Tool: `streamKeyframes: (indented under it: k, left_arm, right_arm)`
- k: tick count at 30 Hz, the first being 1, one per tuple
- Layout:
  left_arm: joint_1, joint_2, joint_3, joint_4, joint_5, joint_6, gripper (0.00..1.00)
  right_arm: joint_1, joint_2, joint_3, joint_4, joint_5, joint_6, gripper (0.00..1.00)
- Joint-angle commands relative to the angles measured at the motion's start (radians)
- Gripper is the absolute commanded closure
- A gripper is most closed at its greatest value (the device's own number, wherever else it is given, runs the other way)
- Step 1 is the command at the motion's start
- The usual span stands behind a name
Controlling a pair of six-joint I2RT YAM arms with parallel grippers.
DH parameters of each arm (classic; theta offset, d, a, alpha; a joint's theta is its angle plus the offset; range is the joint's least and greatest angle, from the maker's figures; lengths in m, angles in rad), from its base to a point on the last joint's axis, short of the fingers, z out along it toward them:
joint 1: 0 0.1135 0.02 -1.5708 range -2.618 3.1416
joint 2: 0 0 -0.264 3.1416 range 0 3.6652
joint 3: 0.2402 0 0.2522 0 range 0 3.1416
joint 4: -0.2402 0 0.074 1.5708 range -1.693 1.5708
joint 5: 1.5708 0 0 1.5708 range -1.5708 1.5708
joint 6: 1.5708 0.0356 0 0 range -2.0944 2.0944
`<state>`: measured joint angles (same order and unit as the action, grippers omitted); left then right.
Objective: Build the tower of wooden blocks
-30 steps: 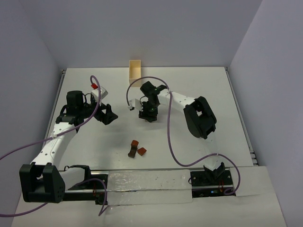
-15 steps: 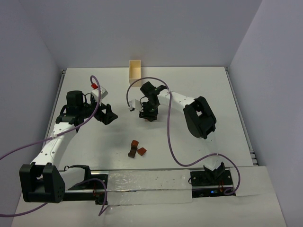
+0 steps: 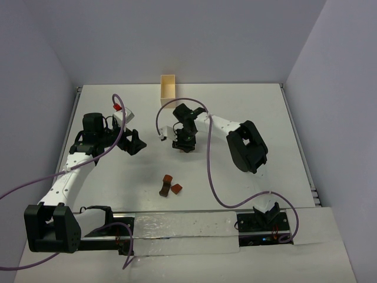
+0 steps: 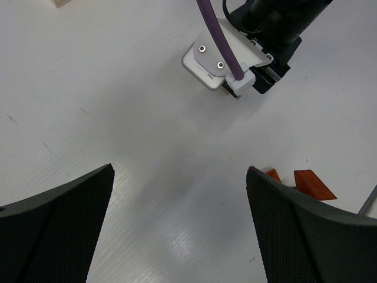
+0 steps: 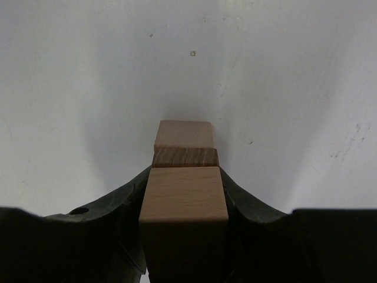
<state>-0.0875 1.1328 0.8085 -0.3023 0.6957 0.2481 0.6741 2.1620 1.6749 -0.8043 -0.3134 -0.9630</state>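
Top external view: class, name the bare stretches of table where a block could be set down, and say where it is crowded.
Bare: the far-right table between the wooden box and the right edge, and the stretch between the left gripper and the reddish-brown blocks. Crowded: the centre, where the right gripper grips a tan block.

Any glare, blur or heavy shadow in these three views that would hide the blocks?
Top external: even light, mild glare on the shiny strip at the near edge, reddish blocks small but distinct. Left wrist: sharp, faint shadow on the table under the open left gripper. Right wrist: tan block in the right gripper sharp, soft shadow around it.
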Motion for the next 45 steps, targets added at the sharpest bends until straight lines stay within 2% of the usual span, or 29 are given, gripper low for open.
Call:
streamKeyframes:
  k: [1, 10, 14, 19, 45]
  left_arm:
    - [0.005, 0.003, 0.004, 0.039, 0.008, 0.015, 0.01]
    - [0.005, 0.005, 0.005, 0.035, 0.007, 0.020, 0.01]
    - [0.005, 0.008, 0.008, 0.036, 0.007, 0.020, 0.01]
    - [0.005, 0.009, 0.009, 0.034, 0.007, 0.020, 0.01]
    - [0.005, -0.008, 0.012, 0.037, 0.010, 0.006, 0.01]
  right_arm:
    - [0.010, 0.026, 0.017, -0.025, 0.001, 0.002, 0.51]
    - [0.012, 0.040, 0.032, -0.027, 0.014, 0.015, 0.37]
    - [0.010, 0.035, 0.031, -0.023, 0.013, 0.018, 0.24]
    - [0.012, 0.016, 0.025, -0.009, 0.011, 0.018, 0.15]
    - [0.012, -0.166, 0.122, -0.133, -0.048, 0.018, 0.12]
